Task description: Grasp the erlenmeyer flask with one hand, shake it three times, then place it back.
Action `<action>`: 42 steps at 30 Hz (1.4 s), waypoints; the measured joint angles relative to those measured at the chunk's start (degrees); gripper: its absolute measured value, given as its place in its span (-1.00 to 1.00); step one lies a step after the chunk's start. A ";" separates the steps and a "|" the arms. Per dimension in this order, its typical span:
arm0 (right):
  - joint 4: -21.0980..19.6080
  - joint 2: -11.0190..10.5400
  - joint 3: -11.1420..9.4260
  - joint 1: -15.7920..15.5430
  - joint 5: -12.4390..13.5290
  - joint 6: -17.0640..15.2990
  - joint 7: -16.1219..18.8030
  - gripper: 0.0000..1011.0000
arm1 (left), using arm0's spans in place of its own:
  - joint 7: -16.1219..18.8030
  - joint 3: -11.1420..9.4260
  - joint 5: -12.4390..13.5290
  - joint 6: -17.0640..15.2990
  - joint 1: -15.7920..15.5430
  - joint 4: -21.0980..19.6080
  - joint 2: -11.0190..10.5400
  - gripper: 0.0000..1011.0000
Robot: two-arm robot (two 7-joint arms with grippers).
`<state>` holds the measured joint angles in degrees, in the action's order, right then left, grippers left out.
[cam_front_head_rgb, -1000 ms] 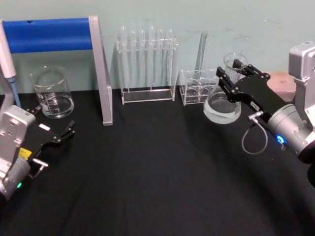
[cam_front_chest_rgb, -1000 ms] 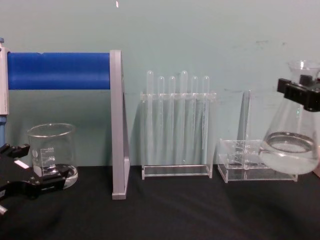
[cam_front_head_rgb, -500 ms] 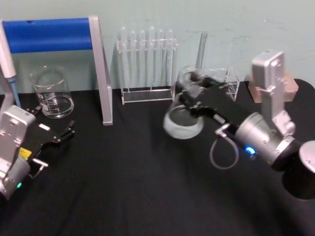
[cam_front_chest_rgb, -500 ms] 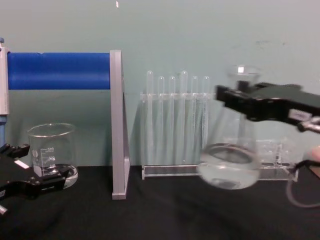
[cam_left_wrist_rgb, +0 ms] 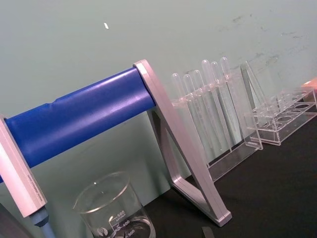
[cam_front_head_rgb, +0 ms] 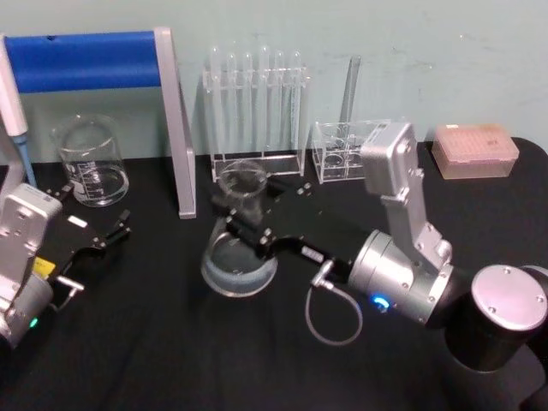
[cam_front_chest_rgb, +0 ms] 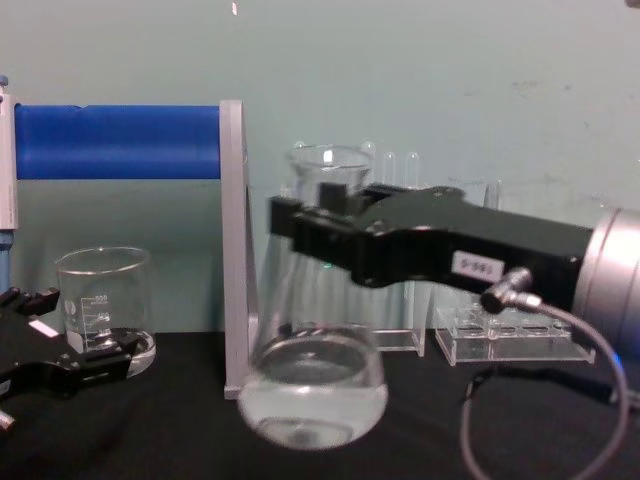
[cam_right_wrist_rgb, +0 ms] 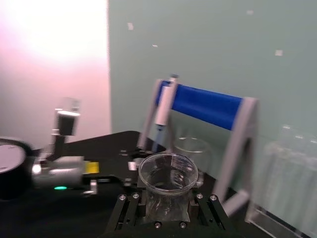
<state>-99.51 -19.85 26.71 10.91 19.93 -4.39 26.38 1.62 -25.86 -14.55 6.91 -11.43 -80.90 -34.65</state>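
Right gripper (cam_front_head_rgb: 242, 216) holds the flask (cam_front_head_rgb: 240, 264) by its neck before the rack (cam_front_head_rgb: 257, 164); left gripper (cam_front_head_rgb: 92, 224) rests spread beside the beaker (cam_front_head_rgb: 90, 163).

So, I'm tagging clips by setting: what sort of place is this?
Likely a chemistry lab bench: test tube rack, glass beaker, and the erlenmeyer flask in the right gripper; left gripper idle by the beaker.
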 joint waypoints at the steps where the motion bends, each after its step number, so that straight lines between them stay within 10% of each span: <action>1: -0.17 -0.12 0.36 -0.01 0.09 0.00 0.26 -0.10 | 0.00 0.00 0.00 0.00 0.00 0.00 0.00 0.98; 23: -2.28 -2.85 5.82 0.56 2.67 -0.21 2.54 -0.10 | 0.00 0.00 0.00 0.00 0.00 0.00 0.00 0.98; 42: 2.14 -3.09 -3.96 1.29 1.46 0.72 -6.98 -0.10 | 0.00 0.00 0.00 0.00 0.00 0.00 0.00 0.98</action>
<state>-97.38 -22.94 22.75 12.21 21.39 -3.67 19.40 1.62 -25.86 -14.55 6.91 -11.43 -80.90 -34.65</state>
